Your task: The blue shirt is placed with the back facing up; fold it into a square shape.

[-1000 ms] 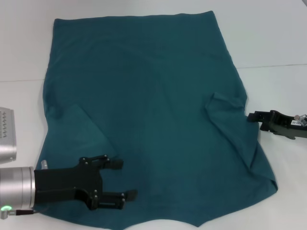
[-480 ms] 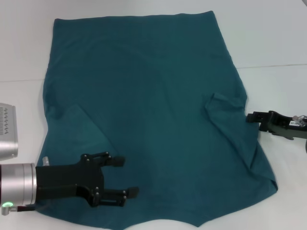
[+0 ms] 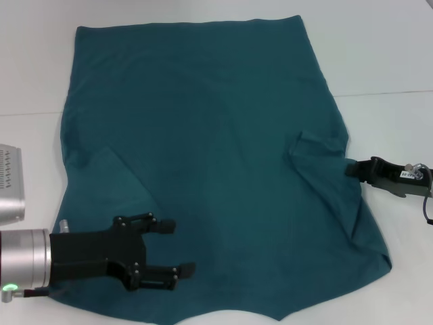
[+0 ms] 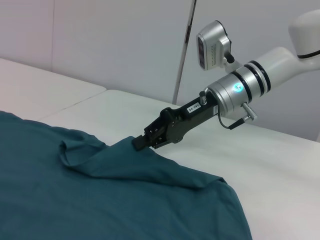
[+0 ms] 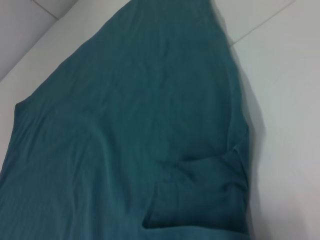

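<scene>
The blue shirt [image 3: 210,149] lies spread flat on the white table [image 3: 379,54], plain side up, with both sleeves folded inward. My left gripper [image 3: 183,248] is open just above the shirt's near left part, its fingers pointing right. My right gripper [image 3: 350,168] sits low at the shirt's right edge beside the folded sleeve [image 3: 318,152]. In the left wrist view the right gripper [image 4: 137,142] is half open at that edge, where the shirt [image 4: 100,200] rises to a small peak. The right wrist view shows only the shirt [image 5: 125,125] and its folded sleeve [image 5: 200,195].
A table seam [image 3: 385,93] runs across the right side behind the shirt. Part of a grey metal camera housing [image 3: 10,186] shows at the left edge. Bare white table lies to the right of the shirt [image 3: 399,271].
My right gripper has crept slightly left at the shirt's right edge. My left gripper has barely moved.
</scene>
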